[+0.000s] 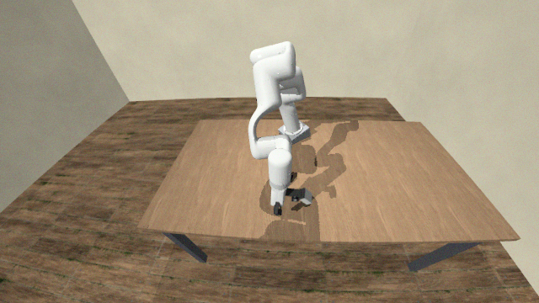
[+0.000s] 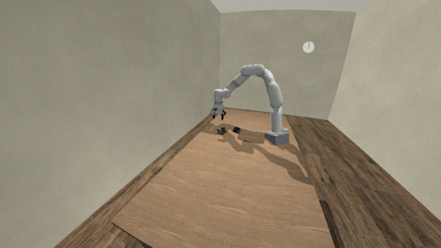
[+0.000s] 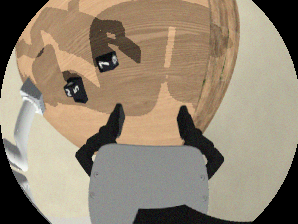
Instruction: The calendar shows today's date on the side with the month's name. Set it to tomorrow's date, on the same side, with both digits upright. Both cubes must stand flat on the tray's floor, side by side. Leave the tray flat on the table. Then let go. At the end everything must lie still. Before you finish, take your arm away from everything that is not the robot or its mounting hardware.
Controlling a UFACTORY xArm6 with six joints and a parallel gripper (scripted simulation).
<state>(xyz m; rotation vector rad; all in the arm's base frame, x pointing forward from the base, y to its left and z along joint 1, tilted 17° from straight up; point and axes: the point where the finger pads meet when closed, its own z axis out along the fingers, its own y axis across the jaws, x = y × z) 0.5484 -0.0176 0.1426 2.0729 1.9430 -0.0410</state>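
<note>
Two small dark cubes with white marks lie apart on the bare table top. One cube [image 3: 107, 62] also shows in the top and exterior views [image 1: 296, 194] [image 2: 222, 131]. The other cube [image 3: 75, 88] [image 2: 236, 129] lies closer to the arm's base [image 1: 293, 174]. The digits include a 7 on one cube and a 5 on the other. I cannot make out a tray or a month name. My gripper [image 3: 151, 111] [image 1: 278, 207] [image 2: 218, 112] is open and empty. It hangs well above the table, to the side of the cubes and near the table's edge.
The arm's base [image 1: 295, 132] stands at the back middle of the table. The table edge [image 3: 216, 43] runs close beside the gripper, with floor and wall beyond it. A round clock [image 2: 308, 47] hangs on the far wall.
</note>
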